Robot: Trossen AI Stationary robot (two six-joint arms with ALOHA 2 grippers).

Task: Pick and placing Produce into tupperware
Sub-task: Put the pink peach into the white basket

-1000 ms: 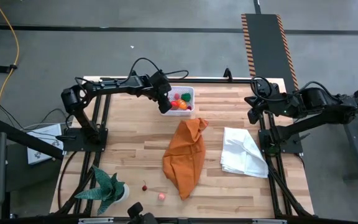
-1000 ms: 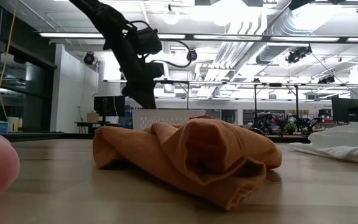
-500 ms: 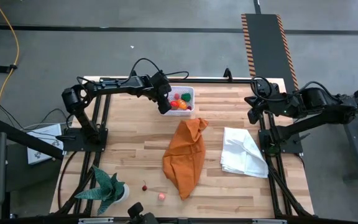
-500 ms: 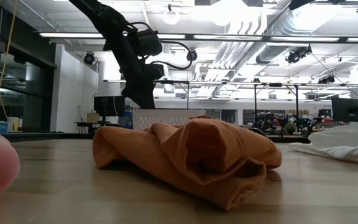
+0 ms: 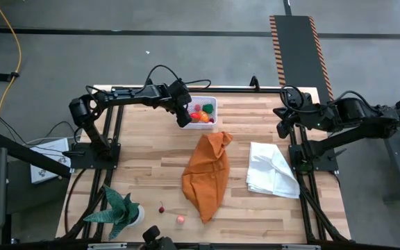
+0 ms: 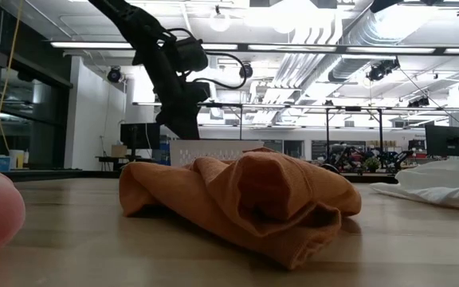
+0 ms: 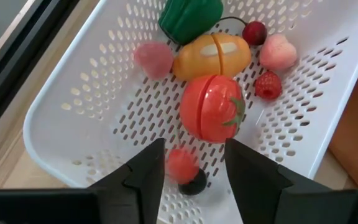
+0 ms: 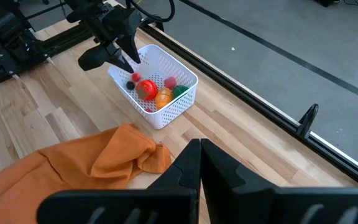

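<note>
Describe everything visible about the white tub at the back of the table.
The white tub is a small rectangular plastic basket with rounded corners and slotted walls and base. It sits upright on the wooden table, near its far edge, beyond the orange cloth. Inside lie toy produce: a tomato, an orange piece, a green one, berries. The left claw hangs open just above its interior.

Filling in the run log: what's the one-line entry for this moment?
left gripper: open over tupperware, small red produce below fingers | right gripper: shut, idle at table's right
</note>
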